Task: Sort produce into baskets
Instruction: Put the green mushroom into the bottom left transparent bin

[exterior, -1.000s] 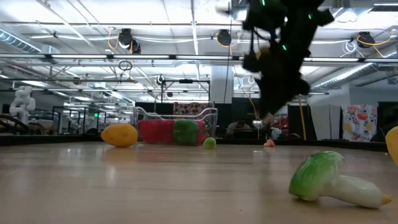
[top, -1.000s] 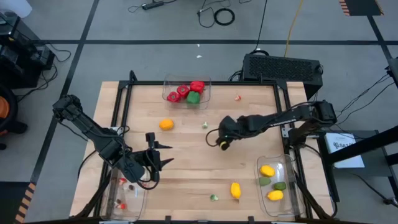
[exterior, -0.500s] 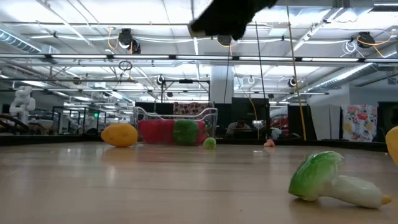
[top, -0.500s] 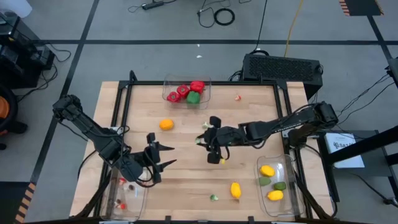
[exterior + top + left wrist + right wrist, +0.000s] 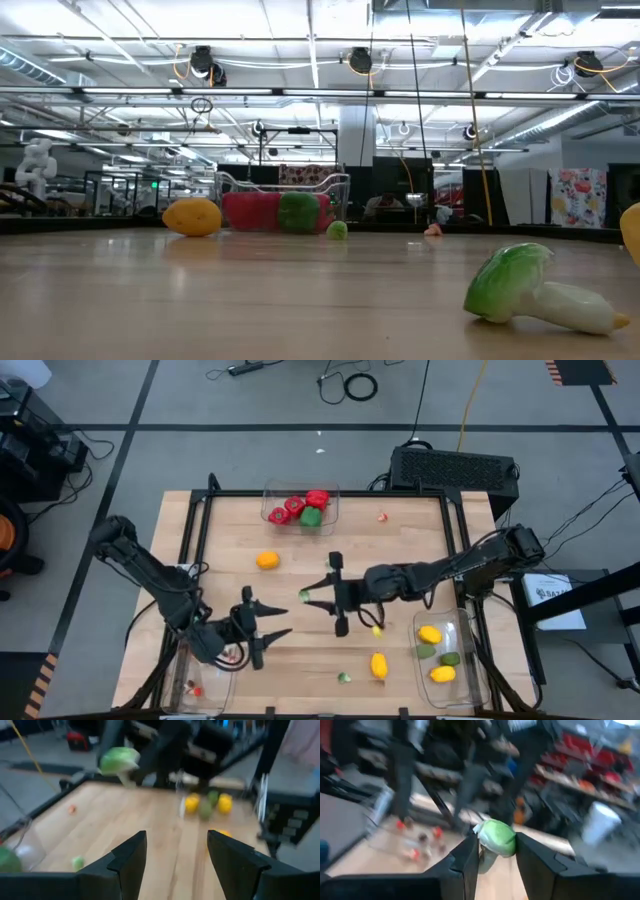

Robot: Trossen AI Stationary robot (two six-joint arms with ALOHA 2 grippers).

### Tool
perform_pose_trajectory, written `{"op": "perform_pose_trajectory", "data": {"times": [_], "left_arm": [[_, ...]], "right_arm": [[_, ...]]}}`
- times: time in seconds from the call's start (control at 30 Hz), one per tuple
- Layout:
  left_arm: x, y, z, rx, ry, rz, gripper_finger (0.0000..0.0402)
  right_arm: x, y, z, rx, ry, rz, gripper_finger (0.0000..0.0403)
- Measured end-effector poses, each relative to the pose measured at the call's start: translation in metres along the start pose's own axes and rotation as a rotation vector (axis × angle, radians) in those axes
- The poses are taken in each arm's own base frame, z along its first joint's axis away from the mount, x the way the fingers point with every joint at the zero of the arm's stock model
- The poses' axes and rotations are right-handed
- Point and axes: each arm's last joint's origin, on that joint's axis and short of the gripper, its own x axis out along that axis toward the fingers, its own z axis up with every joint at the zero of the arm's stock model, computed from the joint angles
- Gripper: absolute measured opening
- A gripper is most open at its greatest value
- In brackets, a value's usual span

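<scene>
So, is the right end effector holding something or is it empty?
Holding: the right end effector is shut on a small green vegetable, pinched between its fingers.

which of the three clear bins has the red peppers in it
The bin at the table's far edge, middle: red peppers and a green one inside. The right-hand bin holds yellow and green pieces; the left-hand bin tiny bits.

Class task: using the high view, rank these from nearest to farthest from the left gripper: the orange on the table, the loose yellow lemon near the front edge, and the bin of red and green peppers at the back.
Measured from the left gripper:
1. Orange, on the table toward the back.
2. Loose yellow lemon, off to the right near the front edge.
3. Pepper bin, at the back edge.
</scene>
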Motion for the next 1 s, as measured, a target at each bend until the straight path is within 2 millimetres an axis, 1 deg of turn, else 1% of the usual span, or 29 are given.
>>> {"op": "perform_pose_trajectory", "data": {"times": [0.07,0.17,0.37,0.5,0.6,0.77,0.9,1.0], "left_arm": [[0.004,-0.005,0.002,-0.011,-0.059,-0.003,0.0216],[0.01,-0.013,0.004,0.017,-0.132,-0.018,0.0216],[0.018,-0.024,0.006,0.076,-0.234,-0.024,0.0216],[0.023,-0.025,0.008,0.058,-0.269,-0.014,0.0216],[0.03,-0.023,0.007,0.052,-0.273,-0.001,0.0216],[0.042,-0.026,0.007,0.003,-0.341,-0.093,0.0216],[0.051,-0.029,0.004,0.03,-0.394,-0.076,0.0216],[0.053,-0.031,0.003,0.046,-0.419,-0.07,0.0216]], "right_arm": [[-0.001,0.004,0.007,-0.009,-0.07,0.046,0.0119],[-0.004,0.011,0.015,-0.001,-0.154,0.105,0.0119],[-0.009,0.028,0.023,-0.022,-0.203,0.152,0.0119],[-0.012,0.034,0.027,-0.049,-0.24,0.161,0.0119],[-0.013,0.037,0.029,-0.055,-0.255,0.166,0.0119],[-0.014,0.04,0.03,-0.059,-0.259,0.172,0.0119],[-0.014,0.04,0.029,-0.068,-0.247,0.167,0.0119],[-0.013,0.04,0.028,-0.069,-0.238,0.169,0.0119]]}}
